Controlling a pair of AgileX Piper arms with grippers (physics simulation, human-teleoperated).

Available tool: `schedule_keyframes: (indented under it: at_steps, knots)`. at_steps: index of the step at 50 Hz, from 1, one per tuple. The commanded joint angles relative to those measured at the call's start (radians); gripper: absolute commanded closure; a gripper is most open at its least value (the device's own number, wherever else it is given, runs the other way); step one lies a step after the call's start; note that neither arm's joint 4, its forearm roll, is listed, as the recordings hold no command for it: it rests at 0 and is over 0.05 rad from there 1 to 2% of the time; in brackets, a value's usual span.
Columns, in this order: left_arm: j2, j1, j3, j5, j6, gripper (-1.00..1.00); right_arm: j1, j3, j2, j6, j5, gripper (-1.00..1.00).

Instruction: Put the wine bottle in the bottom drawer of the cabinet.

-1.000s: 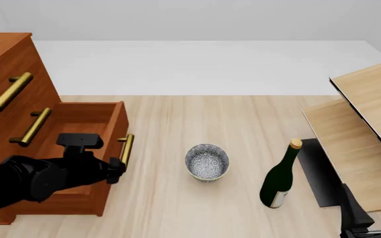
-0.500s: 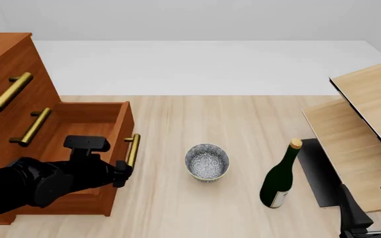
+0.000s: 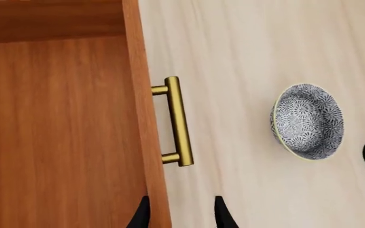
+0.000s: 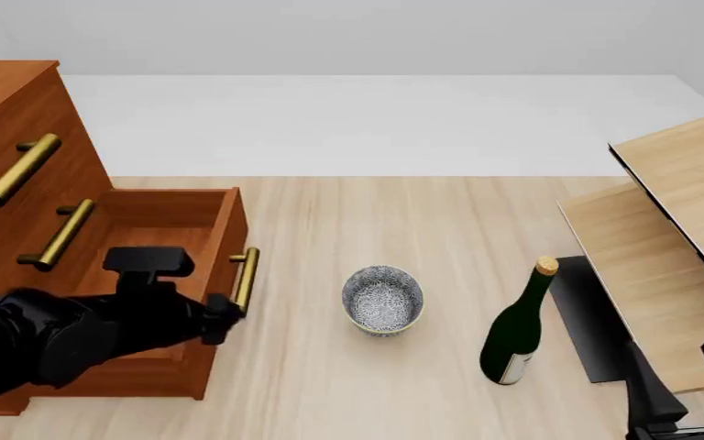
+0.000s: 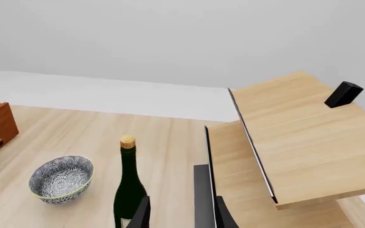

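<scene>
Your left gripper [image 4: 220,316] has slid back a little from the brass bar handle [image 4: 245,280] since half a second ago, while the reddish-brown bottom drawer [image 4: 169,229] of the tall three-drawer wooden cabinet [image 4: 10,137] stays pulled out as far as it was. The opening step looks finished and you are letting go.

In the left wrist view, the left gripper's [image 3: 177,213] fingertips stand parted, straddling the drawer's front board short of the handle [image 3: 177,121] and holding nothing.

The tall dark green glass wine bottle [image 4: 520,325] stands upright on the light-wood bench [image 4: 450,220], well apart from the cabinet, beyond the speckled grey bowl [image 4: 383,300] and just beside the pale wooden shelf unit [image 4: 682,211].

Your right gripper [image 5: 177,213] hangs near the bottle [image 5: 129,190], released and empty.

Next, bring it to the bottle's body and close; mind that a tall, narrow bottle probably tips easily.
</scene>
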Motion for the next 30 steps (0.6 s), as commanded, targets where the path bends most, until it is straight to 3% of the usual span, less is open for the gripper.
schedule_keyframes:
  at_steps: [1,3,4,16,18,23,28,30]
  knots:
    - [-0.131,-0.045,-0.082,0.078,0.121,-1.00,0.004,0.000,0.000,-0.001,0.003,-1.00]
    - [-0.157,-0.043,-0.102,0.105,0.156,-1.00,0.005,0.000,0.000,-0.003,0.004,-1.00]
    - [-0.175,-0.046,-0.113,0.119,0.132,-1.00,0.005,0.000,0.000,-0.003,0.004,-1.00]
    - [-0.276,-0.074,-0.281,0.267,0.174,-1.00,0.008,0.000,0.000,-0.005,0.006,-1.00]
    - [-0.287,-0.076,-0.302,0.275,0.150,-1.00,0.009,0.000,0.000,-0.007,0.007,-1.00]
    - [-0.299,-0.094,-0.345,0.277,0.184,-1.00,0.009,0.000,-0.002,-0.007,0.009,-1.00]
    - [-0.297,-0.114,-0.362,0.257,0.172,-1.00,0.010,0.000,-0.001,-0.007,0.008,-1.00]
    - [-0.299,-0.119,-0.368,0.241,0.218,-1.00,0.011,0.000,0.002,-0.008,0.005,-1.00]
